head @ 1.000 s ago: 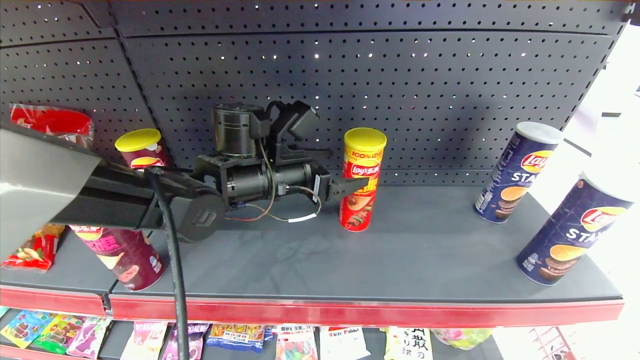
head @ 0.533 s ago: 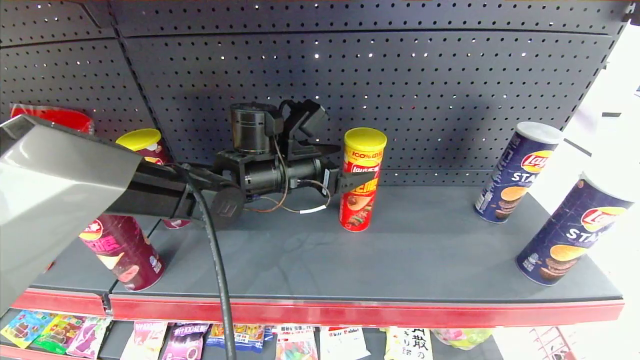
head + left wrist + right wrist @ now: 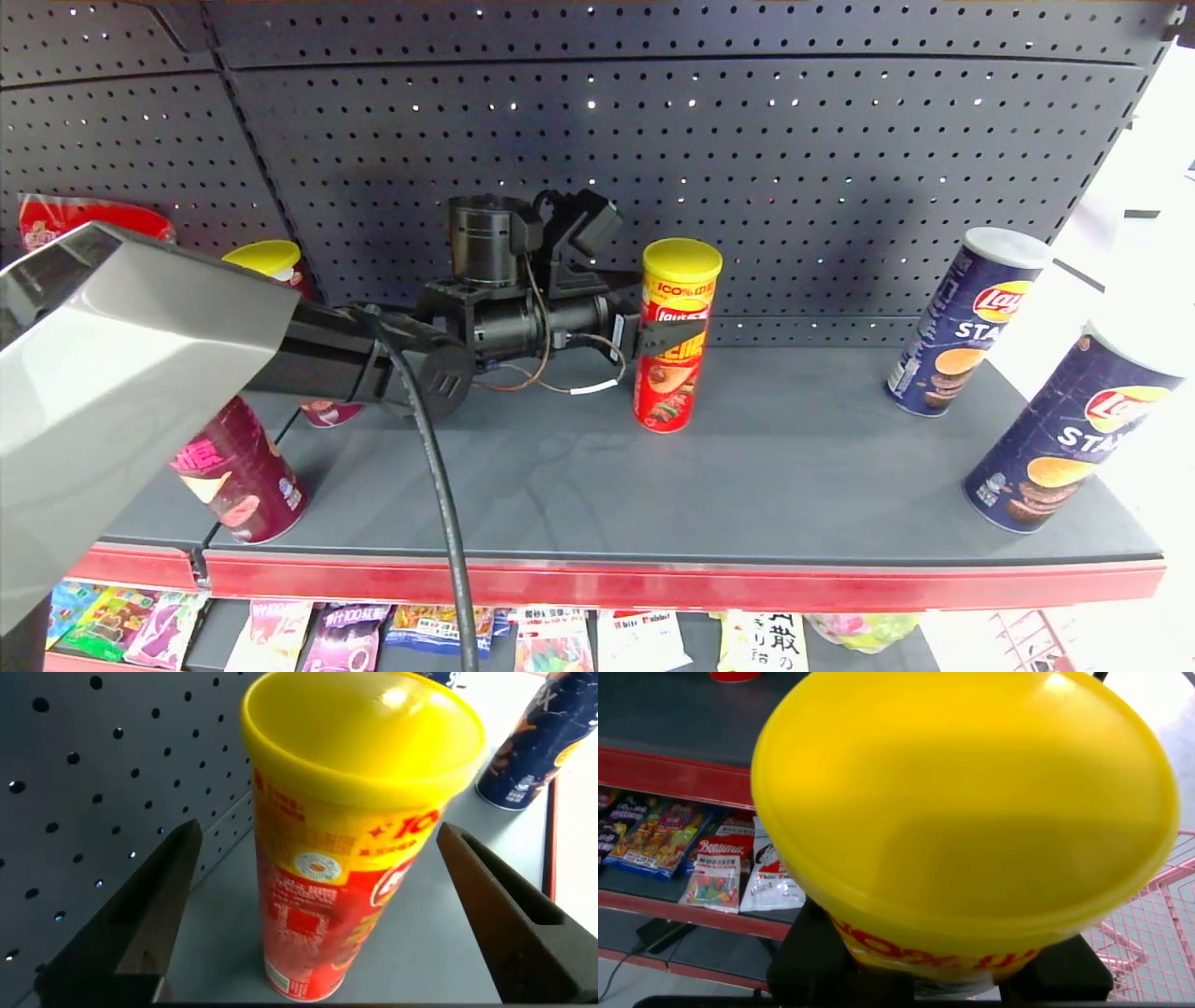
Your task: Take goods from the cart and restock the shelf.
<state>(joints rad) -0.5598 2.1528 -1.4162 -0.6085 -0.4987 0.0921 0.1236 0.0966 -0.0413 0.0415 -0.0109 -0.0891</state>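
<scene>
Red can [image 3: 346,868] inside left pincer [image 3: 318,833]

The left arm [image 3: 317,359] starts as a broad, boxy shell of smooth silver-grey [image 3: 121,373], then narrows to a matte black link ending in a round black joint cap [image 3: 446,381] marked with a small square recess; a thick black cable [image 3: 439,504] runs off it, and thin orange and black wires [image 3: 523,381] with a white tag [image 3: 583,387] loop under the wrist. The wrist bears a dark metal cylinder [image 3: 484,238] and a small black camera box [image 3: 583,224] on a bracket; the left gripper [image 3: 327,905] has two dark grey, wedge-shaped fingers [image 3: 154,915], one with a rectangular hollow in its side.
</scene>
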